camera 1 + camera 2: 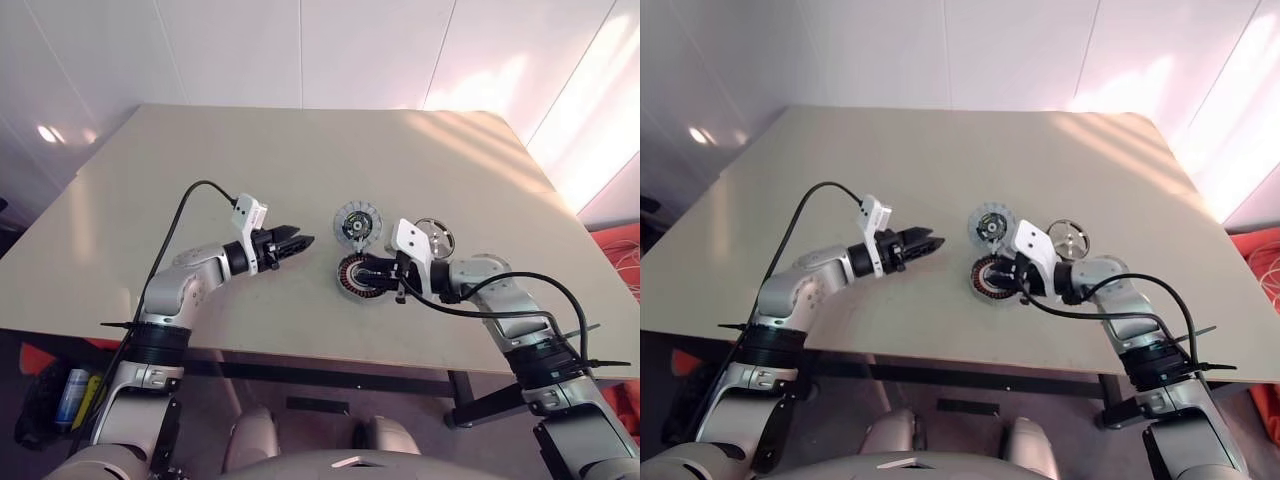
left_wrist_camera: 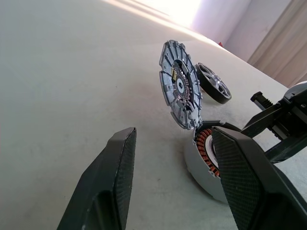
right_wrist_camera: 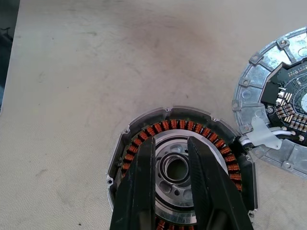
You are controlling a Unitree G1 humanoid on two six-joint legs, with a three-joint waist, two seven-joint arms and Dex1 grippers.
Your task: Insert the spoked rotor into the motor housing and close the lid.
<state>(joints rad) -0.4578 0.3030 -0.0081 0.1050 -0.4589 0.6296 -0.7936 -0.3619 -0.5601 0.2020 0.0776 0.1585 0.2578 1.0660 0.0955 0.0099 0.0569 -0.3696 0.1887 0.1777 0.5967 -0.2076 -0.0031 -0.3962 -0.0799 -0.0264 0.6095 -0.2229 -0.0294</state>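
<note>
The motor housing (image 1: 347,288) lies flat on the table, its copper windings (image 3: 144,132) ringing a silver hub. Its ribbed grey lid (image 1: 357,222) is swung open and stands tilted at the housing's far edge. The spoked rotor (image 1: 434,237), black-rimmed with a silver face, rests on the table to the right of the lid. My right gripper (image 3: 170,143) hangs over the housing's hub with a narrow gap between its fingers and nothing in it. My left gripper (image 1: 295,243) is open and empty, to the left of the housing and pointing at it.
The beige table (image 1: 200,170) is bare around the parts. Its front edge runs just below both arms. A white wall stands behind the far edge.
</note>
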